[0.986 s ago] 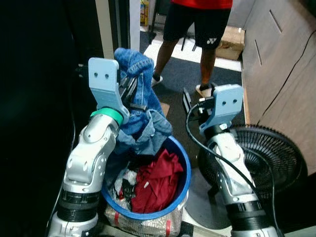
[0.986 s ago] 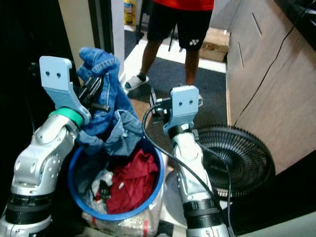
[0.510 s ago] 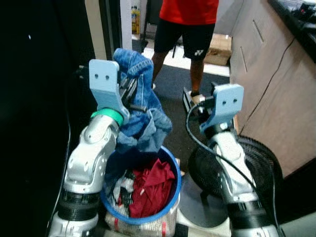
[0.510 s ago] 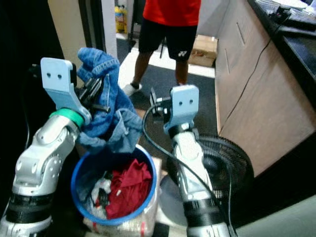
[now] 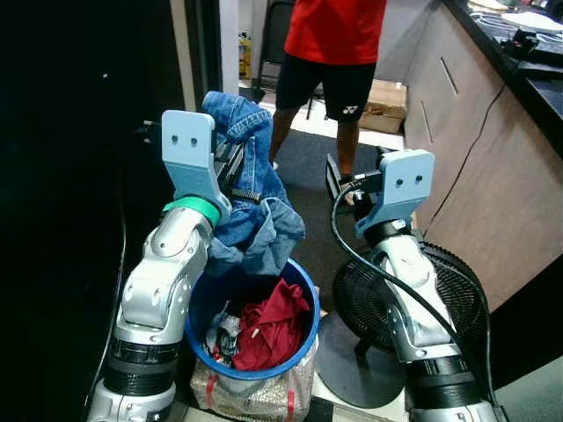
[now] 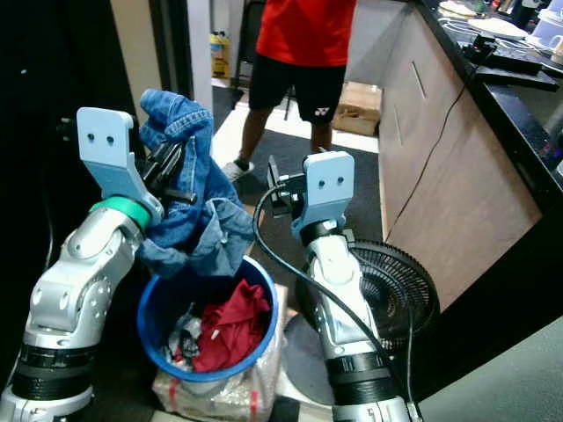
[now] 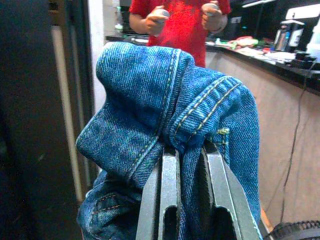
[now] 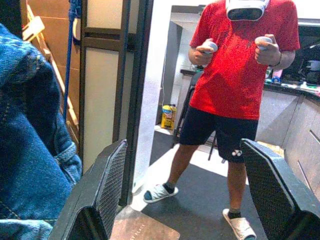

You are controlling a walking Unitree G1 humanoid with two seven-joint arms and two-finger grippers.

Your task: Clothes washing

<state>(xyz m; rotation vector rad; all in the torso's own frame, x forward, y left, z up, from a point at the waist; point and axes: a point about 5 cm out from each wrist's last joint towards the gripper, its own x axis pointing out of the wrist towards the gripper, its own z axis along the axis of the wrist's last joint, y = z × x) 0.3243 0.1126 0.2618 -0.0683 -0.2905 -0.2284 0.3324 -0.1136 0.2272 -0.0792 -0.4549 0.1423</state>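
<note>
A blue laundry basket [image 5: 303, 330] sits on a bubble-wrapped package between the robot's two arms, holding a crumpled red garment [image 5: 273, 321] among other clothes. Directly above the basket, the left tool [image 5: 236, 169] is clamped on a pair of blue jeans [image 5: 255, 198], its two fingers [image 7: 170, 195] pressed together over a folded denim seam. The jeans hang with their long axis roughly vertical, the bunched top rising over the fingers and the loose lower folds drooping toward the basket's rim. To the right of the basket, the right tool [image 5: 339, 183] is raised at about the same height, its fingers [image 8: 107, 182] spread apart and holding nothing. A black floor fan [image 5: 457, 299] stands beside the basket, behind the right arm. Beyond the basket, a person in a red shirt [image 6: 308, 31] and black shorts stands on the dark floor, gripping a controller in each hand, alongside a wooden surface [image 6: 457, 158].
</note>
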